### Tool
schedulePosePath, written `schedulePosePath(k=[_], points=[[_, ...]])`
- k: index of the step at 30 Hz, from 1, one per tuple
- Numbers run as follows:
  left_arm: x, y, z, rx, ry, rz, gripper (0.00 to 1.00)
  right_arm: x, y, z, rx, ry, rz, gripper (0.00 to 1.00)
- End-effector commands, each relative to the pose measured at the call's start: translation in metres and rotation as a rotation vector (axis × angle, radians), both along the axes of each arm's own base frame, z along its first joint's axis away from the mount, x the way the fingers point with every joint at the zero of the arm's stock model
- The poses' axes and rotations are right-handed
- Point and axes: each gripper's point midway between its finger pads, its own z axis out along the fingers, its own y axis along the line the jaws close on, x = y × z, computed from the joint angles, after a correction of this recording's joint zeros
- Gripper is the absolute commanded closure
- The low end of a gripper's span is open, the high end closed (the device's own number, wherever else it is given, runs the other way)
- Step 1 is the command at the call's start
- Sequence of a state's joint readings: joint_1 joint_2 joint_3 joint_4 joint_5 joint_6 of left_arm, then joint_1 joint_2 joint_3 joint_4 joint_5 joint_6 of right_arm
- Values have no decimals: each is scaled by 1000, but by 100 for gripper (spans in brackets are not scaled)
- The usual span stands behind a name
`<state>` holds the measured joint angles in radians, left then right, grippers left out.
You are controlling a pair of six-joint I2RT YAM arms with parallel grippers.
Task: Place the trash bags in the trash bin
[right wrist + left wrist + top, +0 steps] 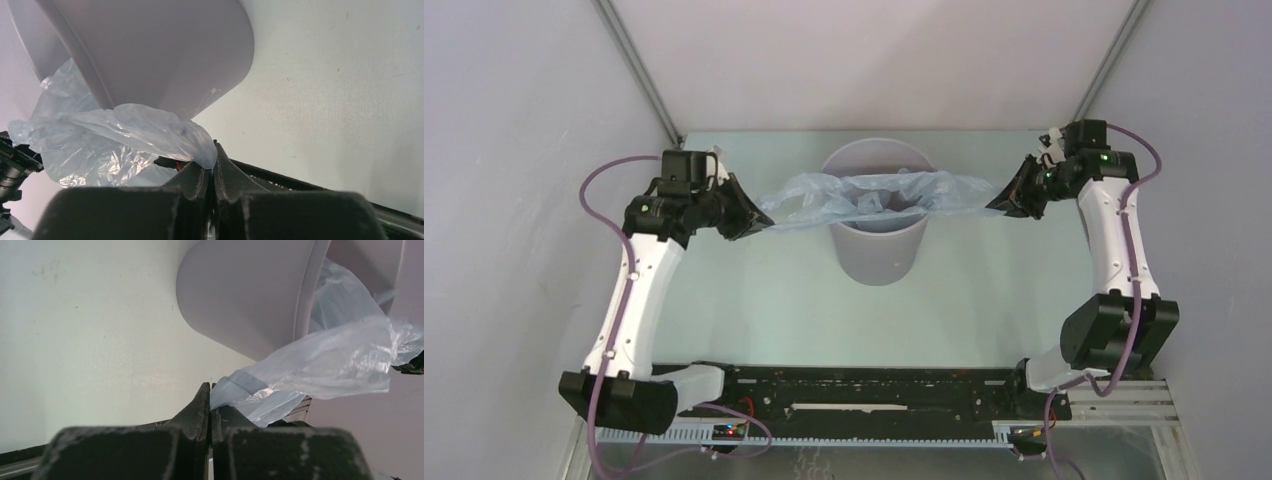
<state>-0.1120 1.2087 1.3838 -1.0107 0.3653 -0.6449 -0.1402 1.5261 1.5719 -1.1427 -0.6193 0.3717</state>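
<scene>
The grey round trash bin (879,250) stands upright at the middle of the table. The pale blue-grey trash bag (874,195) is stretched across the bin's mouth, sagging a little into it. My left gripper (754,222) is shut on the bag's left end, left of the bin. My right gripper (1002,203) is shut on the bag's right end, right of the bin. In the left wrist view the bag (320,365) runs from the shut jaws toward the bin (240,295). In the right wrist view the bag (130,135) leaves the shut jaws beside the bin (160,55).
Pale green tabletop (764,300) inside grey walls. A black rail (864,390) with the arm bases runs along the near edge. Metal frame posts stand at the back corners.
</scene>
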Motion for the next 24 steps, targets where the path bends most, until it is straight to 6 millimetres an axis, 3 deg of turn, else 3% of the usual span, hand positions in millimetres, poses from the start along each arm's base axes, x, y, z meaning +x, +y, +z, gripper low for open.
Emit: schedulePosePath(k=[1,6,9,15,20,24], points=[[-11,21,29,65,-110,60,100,-16,-12,7,-44,-17,-32,93],[-11,12,-3,9,-56,59,100,-18,-22,-14,-104,15,-54,93],[-13,18,-17,50,-41,62,100,-13,-31,-18,-149,20,-63,94],[-27,23,-12,72,-47,61,100,-29,-32,-15,-175,20,-63,95],[-29,24,-18,75,-37,70,100,-36,-33,-20,-186,30,-73,96],[-31,24,-11,71,-56,72,100,-43,-32,-18,-183,34,-72,98]])
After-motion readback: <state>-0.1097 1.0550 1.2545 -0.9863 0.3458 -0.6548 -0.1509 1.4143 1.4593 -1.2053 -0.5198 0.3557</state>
